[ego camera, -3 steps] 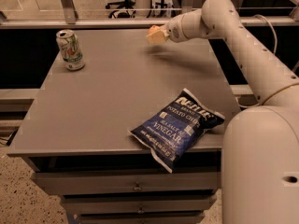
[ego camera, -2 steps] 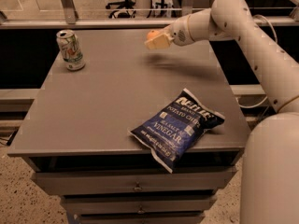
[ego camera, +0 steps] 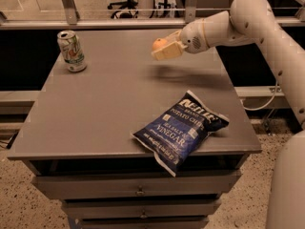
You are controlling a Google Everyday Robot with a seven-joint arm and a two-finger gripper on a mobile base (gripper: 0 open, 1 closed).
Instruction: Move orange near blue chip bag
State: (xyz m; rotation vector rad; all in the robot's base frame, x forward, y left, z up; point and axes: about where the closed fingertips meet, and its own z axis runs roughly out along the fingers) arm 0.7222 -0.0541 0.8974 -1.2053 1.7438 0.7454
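Gripper [ego camera: 163,50] hangs above worktop [ego camera: 95,104] near back edge, right of centre, clenched on orange [ego camera: 159,43]. Bag [ego camera: 180,130] lies flat at front right corner, 1 tip overhanging front edge. Can [ego camera: 71,50] at back left corner, well apart.

Carry step, likely midway. Bring orange toward front edge, lower onto bare top just beside bag, release low so it cannot roll.

End effector [ego camera: 167,51] holds orange [ego camera: 159,44] above table [ego camera: 95,104], behind chip bag [ego camera: 181,130]; can [ego camera: 71,50] far left.
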